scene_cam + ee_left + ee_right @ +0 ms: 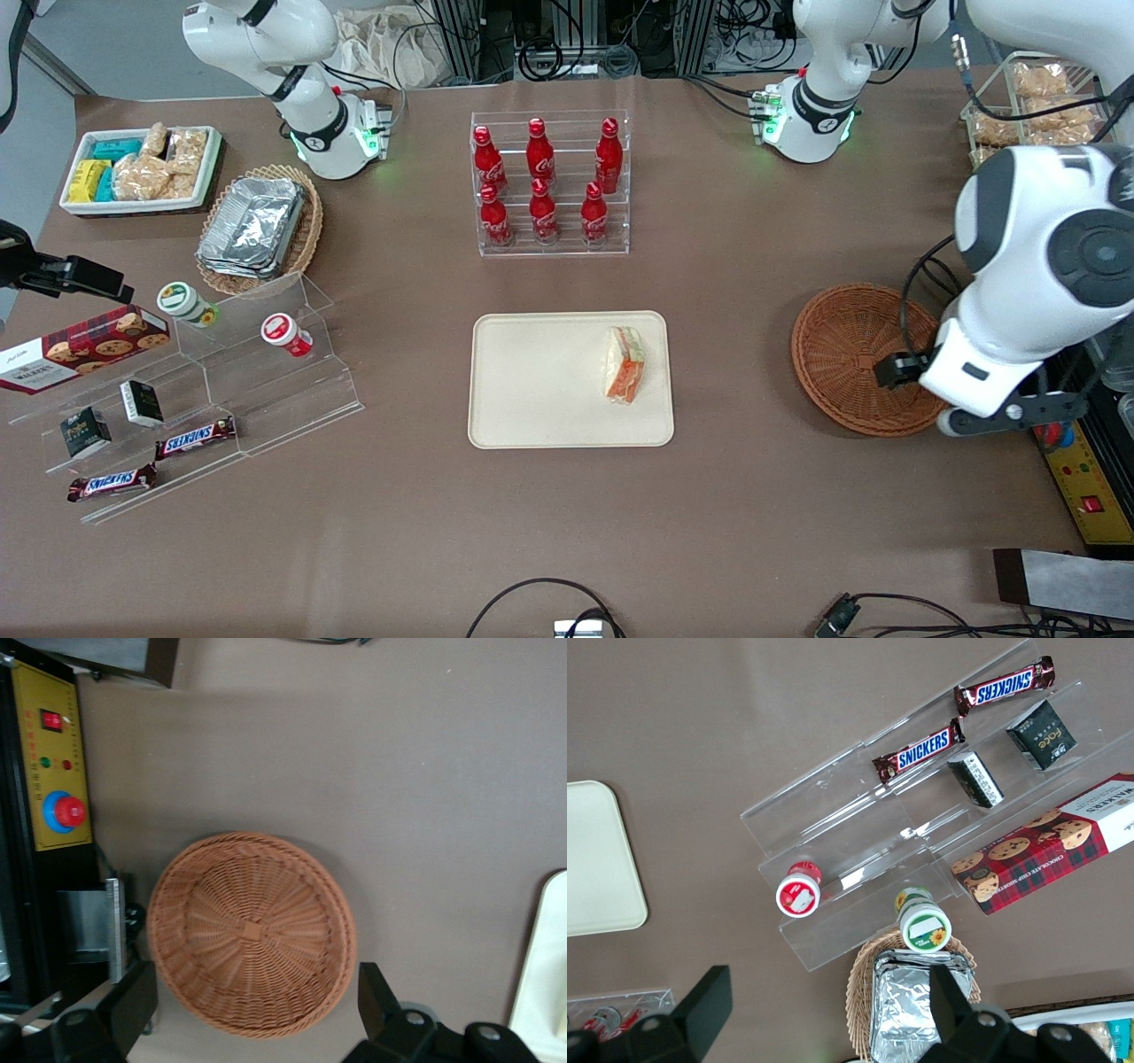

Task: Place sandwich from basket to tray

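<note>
The sandwich, a wrapped wedge with orange and green filling, lies on the cream tray, at the tray's end toward the working arm. The round reddish-brown wicker basket holds nothing. My left gripper hovers above the basket, over its part toward the working arm's end of the table. Its fingers stand wide open with nothing between them. A strip of the tray shows in the left wrist view.
A clear rack of red cola bottles stands farther from the front camera than the tray. A yellow control box sits beside the basket. Clear steps with snacks and an oval wicker basket of foil trays lie toward the parked arm's end.
</note>
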You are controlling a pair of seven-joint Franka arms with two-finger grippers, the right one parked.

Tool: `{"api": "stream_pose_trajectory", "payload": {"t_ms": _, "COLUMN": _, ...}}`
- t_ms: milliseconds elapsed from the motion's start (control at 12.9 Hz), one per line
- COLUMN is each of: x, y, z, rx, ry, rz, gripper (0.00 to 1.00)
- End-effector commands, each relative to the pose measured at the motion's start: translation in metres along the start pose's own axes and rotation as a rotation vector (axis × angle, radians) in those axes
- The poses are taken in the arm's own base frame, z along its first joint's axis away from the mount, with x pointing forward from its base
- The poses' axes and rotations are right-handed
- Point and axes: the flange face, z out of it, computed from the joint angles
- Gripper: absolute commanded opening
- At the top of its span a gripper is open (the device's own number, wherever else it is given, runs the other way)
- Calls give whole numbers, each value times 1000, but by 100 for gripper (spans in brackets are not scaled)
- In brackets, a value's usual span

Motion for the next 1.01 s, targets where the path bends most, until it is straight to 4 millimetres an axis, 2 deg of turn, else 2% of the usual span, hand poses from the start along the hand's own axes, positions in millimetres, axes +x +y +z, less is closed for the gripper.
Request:
{"api": "stream_pose_trajectory", "payload": {"t_ms": 0, "x": -9, "y": -32, "z": -22, "rx": -26, "ry": 1, "rz": 13, "gripper": 100}}
{"api": "stream_pose_trajectory", "payload": {"t_ms": 233, "x": -17, "y": -62, "z": -45, "rx": -112, "ry": 12, "rz": -6, "gripper": 100}}
{"api": "stream_pose_trajectory", "payload": {"t_ms": 388, "x": -27, "y": -72, "z": -63, "rx": -128, "ry": 23, "rz": 2, "gripper": 100}}
{"api": "stream_pose_trajectory", "payload": {"t_ms": 776, "x": -63, "y": -83, "z": -111, "rx": -132, "ry": 38, "rz": -2, "gripper": 100}}
{"api": "stream_pose_trajectory", "payload": {"t_ms": 932, "x": -76, "y": -84, "z": -121, "rx": -130, "ry": 41, "rz": -1, "gripper": 100}}
